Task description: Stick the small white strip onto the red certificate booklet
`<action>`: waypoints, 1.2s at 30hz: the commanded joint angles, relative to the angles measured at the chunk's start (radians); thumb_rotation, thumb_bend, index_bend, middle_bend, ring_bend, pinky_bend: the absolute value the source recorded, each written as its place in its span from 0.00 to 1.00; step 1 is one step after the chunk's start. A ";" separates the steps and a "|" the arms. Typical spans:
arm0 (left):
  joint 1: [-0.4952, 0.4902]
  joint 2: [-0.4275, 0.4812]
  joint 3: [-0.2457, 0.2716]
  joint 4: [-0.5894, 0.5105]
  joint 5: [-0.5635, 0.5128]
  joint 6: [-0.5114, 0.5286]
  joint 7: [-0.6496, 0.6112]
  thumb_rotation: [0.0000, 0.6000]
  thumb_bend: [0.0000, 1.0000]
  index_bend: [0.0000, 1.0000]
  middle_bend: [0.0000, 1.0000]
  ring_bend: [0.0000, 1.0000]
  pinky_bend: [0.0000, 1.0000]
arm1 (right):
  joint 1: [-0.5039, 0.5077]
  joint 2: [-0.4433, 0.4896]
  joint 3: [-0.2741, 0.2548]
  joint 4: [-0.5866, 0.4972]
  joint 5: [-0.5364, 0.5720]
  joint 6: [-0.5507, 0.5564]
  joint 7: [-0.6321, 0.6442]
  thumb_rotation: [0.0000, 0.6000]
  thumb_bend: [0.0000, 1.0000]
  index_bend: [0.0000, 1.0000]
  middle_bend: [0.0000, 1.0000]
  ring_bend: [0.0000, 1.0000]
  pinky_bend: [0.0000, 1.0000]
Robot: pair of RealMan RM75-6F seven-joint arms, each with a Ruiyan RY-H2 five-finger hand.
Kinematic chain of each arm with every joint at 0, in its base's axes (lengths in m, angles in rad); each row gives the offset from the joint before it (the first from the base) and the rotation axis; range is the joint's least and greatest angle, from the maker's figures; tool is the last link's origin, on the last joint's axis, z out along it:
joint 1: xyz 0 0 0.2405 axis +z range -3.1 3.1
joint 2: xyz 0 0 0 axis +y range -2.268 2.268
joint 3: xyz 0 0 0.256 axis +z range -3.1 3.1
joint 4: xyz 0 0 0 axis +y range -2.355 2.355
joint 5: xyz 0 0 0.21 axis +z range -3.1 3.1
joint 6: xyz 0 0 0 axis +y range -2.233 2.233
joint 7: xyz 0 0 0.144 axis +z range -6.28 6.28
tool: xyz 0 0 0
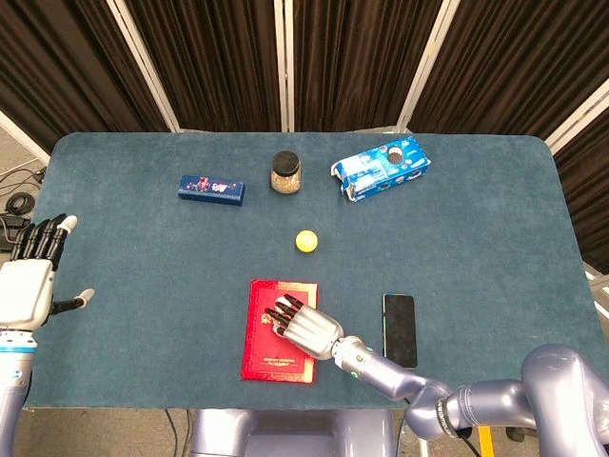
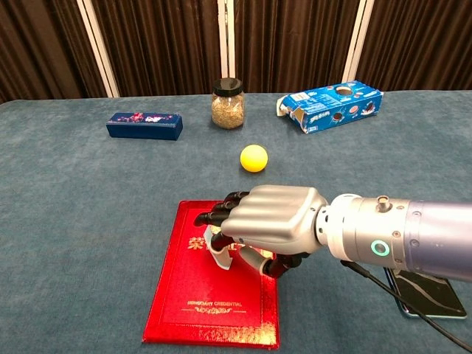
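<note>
The red certificate booklet lies flat near the table's front edge, gold lettering up. My right hand hovers low over its upper half, knuckles up and fingers curled down. The small white strip shows under the fingertips, clear of the thumb, just above or on the cover; I cannot tell whether it touches. In the head view a bit of white shows between the fingers. My left hand hangs off the table's left edge, fingers straight and holding nothing.
A yellow ball sits just beyond the booklet. A black phone lies to its right. At the back stand a dark blue box, a lidded jar and a blue cookie box.
</note>
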State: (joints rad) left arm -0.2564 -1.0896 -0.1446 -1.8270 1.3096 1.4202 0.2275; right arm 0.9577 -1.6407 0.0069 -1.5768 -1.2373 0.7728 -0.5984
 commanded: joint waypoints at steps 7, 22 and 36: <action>0.002 0.002 -0.001 -0.002 0.003 -0.001 -0.004 1.00 0.00 0.00 0.00 0.00 0.00 | -0.002 -0.005 -0.002 0.016 0.001 0.006 -0.019 1.00 0.76 0.38 0.00 0.00 0.00; 0.001 0.002 -0.002 -0.001 0.000 -0.009 -0.002 1.00 0.00 0.00 0.00 0.00 0.00 | -0.006 0.013 0.016 -0.011 -0.027 0.025 0.009 1.00 0.76 0.39 0.00 0.00 0.00; 0.003 0.009 -0.006 -0.005 -0.003 -0.014 -0.018 1.00 0.00 0.00 0.00 0.00 0.00 | -0.007 -0.015 0.003 0.007 -0.034 0.011 0.003 1.00 0.76 0.39 0.00 0.00 0.00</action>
State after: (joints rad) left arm -0.2538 -1.0809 -0.1502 -1.8321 1.3065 1.4062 0.2101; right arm 0.9508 -1.6540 0.0110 -1.5721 -1.2719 0.7847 -0.5940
